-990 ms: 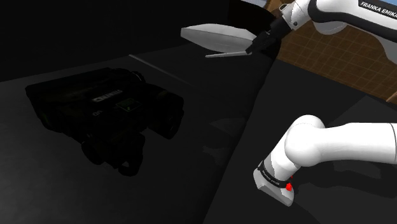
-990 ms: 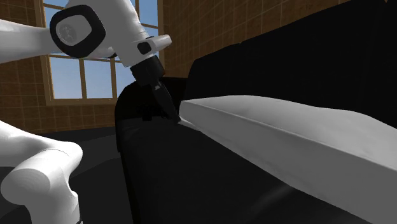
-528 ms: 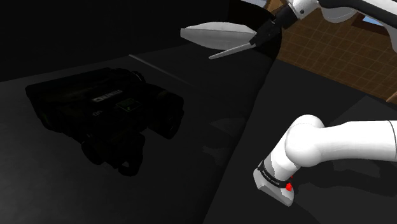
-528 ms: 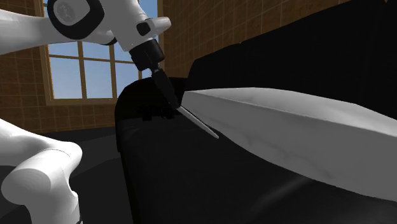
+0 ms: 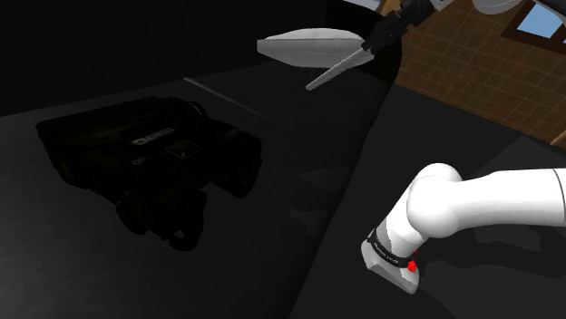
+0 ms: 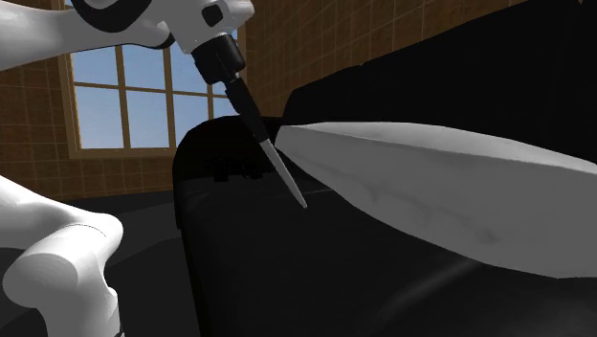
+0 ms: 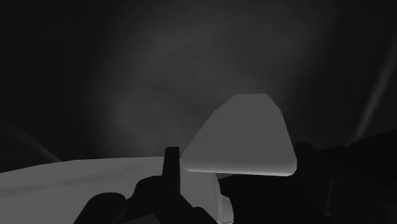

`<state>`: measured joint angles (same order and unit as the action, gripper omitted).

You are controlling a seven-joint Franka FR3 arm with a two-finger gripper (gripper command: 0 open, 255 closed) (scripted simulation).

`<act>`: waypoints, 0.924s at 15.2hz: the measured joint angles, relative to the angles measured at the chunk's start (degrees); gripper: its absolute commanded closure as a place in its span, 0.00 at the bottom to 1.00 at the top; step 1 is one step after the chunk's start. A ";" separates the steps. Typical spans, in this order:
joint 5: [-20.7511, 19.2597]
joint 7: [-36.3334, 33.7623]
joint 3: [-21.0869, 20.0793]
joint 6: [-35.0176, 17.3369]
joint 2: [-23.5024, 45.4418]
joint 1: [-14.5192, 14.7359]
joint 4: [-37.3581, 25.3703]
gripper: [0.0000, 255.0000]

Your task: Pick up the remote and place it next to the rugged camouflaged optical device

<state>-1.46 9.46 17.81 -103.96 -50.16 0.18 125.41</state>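
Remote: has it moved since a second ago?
Yes. The remote tilted steeper, its upper end rising beside the shifting white cushion.

In the shoulder view the binoculars [image 5: 150, 159] lie on the surface [image 5: 290, 154] at the left. Well apart, up and to the right, the remote [image 5: 337, 69] hangs tilted from the fingers [image 5: 381, 32], just beside a rounded object [image 5: 304, 45] on its left. The arm's base [image 5: 395, 258] stands at lower right.
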 measured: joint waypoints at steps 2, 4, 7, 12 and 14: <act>0.62 -2.31 -2.49 0.23 -1.06 -0.03 0.34 1.00; 1.34 -4.50 -4.99 0.38 -2.62 -0.05 1.73 1.00; 2.85 -8.35 -9.28 0.27 -3.90 0.27 3.38 1.00; 5.54 -14.80 -16.39 0.48 -5.63 1.02 4.65 1.00; 6.76 -17.54 -19.41 0.24 -6.44 1.38 5.53 1.00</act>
<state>5.30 -8.08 -1.60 -103.71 -56.60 1.56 130.94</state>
